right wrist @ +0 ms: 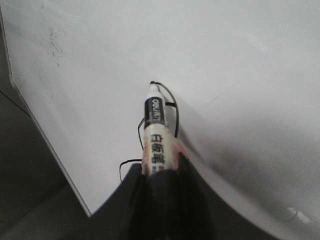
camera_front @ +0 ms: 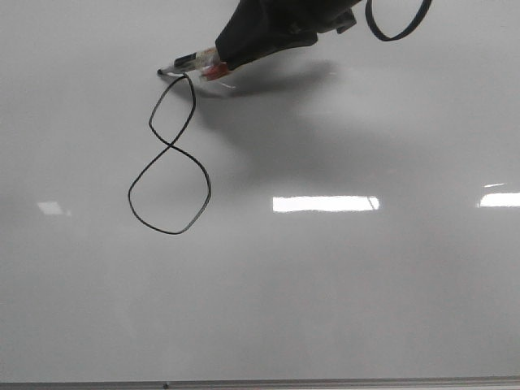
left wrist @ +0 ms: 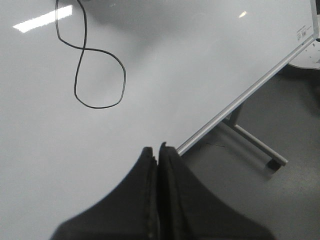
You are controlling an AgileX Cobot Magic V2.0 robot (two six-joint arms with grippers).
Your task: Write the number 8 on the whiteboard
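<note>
The whiteboard fills the front view. The number 8 is drawn on it in thin black line, with a narrow upper loop, a rounder lower loop and a small hook at the top. My right gripper is shut on a white marker with black print. The marker's tip rests at the end of the hook. The right wrist view shows the marker in the gripper, hiding most of the 8. My left gripper is shut and empty, over the board's edge, away from the 8.
Bright glare patches lie on the board. A black cable loop hangs at the top right. The board's grey frame edge shows in the left wrist view, with a stand leg and dark floor beyond it.
</note>
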